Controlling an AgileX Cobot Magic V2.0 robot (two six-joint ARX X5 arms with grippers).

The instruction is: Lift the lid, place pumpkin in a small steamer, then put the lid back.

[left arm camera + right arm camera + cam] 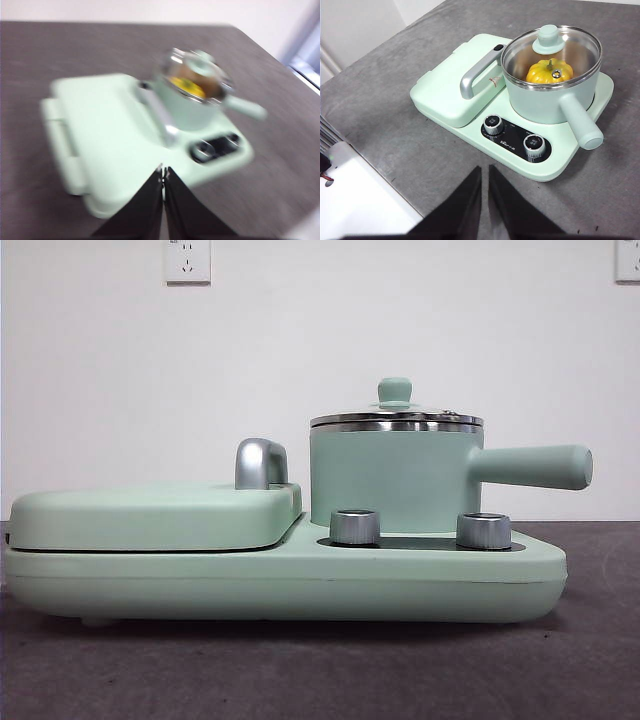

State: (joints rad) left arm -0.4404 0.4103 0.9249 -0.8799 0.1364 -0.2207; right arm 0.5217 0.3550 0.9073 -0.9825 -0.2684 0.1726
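The small steamer (395,480) is a mint-green pot with a long side handle (535,466), standing on the right side of the cooker base. The glass lid (396,418) with its mint-green knob sits on the pot's rim; it also shows in the right wrist view (555,50). The yellow-orange pumpkin (549,72) lies inside the pot under the lid, and shows blurred in the left wrist view (187,86). My left gripper (163,172) is shut and empty, held back above the table. My right gripper (484,172) is shut and empty, also away from the cooker.
The mint-green cooker base (300,575) carries a flat grill cover (150,515) with a chrome handle (260,462) on the left. Two steel dials (355,527) (484,531) sit at its front. The dark grey table (300,670) runs to an edge (380,185).
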